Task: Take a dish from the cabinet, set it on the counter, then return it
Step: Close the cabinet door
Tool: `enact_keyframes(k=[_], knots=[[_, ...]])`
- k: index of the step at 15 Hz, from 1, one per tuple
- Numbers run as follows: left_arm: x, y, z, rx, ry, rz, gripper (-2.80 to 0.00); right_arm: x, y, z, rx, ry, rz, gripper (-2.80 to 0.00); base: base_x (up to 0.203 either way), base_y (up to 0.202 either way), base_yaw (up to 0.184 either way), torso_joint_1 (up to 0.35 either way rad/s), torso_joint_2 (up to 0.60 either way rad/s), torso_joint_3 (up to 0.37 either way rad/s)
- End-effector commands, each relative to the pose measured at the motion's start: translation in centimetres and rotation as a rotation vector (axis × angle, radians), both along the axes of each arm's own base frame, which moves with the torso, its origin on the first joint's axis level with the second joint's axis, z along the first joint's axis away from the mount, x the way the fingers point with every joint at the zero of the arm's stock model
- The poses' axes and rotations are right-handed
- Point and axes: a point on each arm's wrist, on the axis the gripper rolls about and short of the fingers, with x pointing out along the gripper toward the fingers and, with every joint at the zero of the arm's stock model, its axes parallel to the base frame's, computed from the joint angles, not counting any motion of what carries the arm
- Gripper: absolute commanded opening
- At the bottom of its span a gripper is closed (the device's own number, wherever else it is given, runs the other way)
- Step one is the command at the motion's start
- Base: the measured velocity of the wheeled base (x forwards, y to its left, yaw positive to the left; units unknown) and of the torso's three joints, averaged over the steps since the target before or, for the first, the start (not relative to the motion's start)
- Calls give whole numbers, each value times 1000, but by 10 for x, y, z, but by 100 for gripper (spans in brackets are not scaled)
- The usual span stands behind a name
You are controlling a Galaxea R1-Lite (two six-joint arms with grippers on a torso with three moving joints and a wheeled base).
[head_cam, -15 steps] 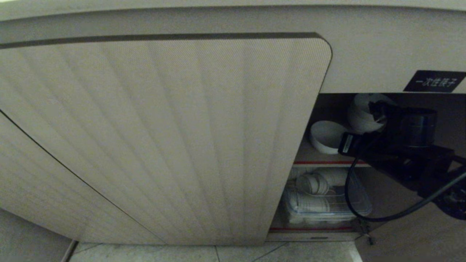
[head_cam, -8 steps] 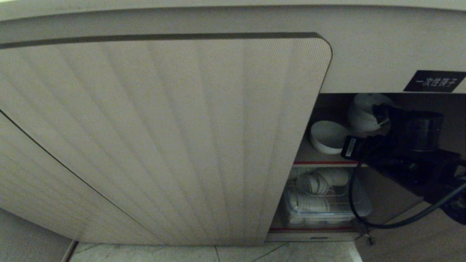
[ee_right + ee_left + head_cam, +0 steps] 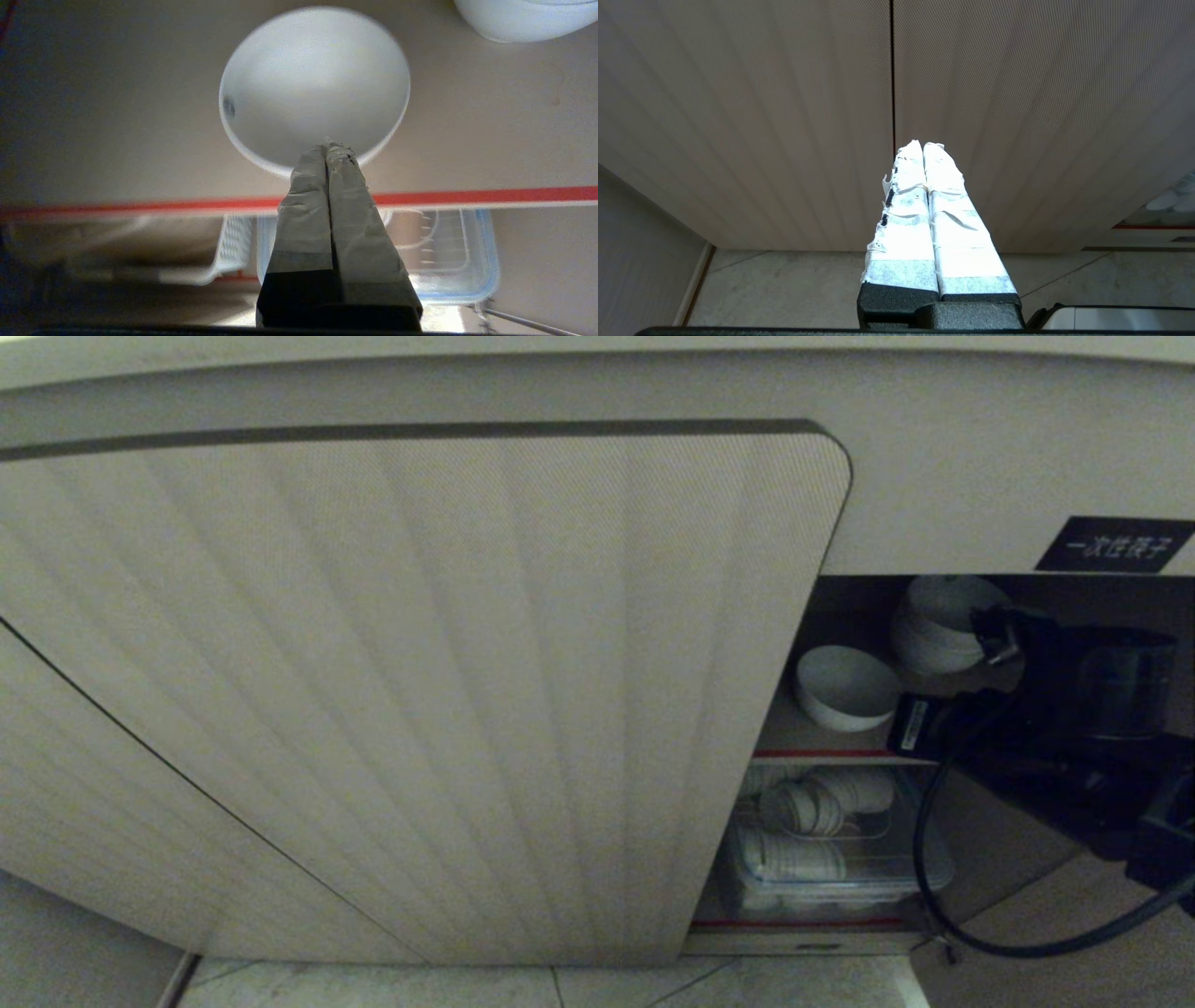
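Dish [image 3: 314,79] beyond closed right tool [image 3: 329,148]

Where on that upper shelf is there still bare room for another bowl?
Bare shelf lies beside the single white bowl, toward the closed door, and along the red front edge. The back corner is crowded by stacked bowls. Below, the clear plastic box of dishes fills most of the lower level.
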Motion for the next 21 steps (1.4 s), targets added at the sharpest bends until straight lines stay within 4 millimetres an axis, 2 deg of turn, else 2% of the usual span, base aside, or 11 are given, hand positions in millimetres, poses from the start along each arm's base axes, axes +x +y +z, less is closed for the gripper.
enact_keyframes(k=[1,9,21], knots=[[0,0,0,0,0,0,-280,-11,-3,1,-15,-8,21,-280,0,0,0,0,0,0],[0,0,0,0,0,1,-280,-36,-10,-1,-30,-3,32,-280,0,0,0,0,0,0],[0,0,0,0,0,-1,-280,-84,-25,-5,-112,-25,87,-280,0,0,0,0,0,0]])
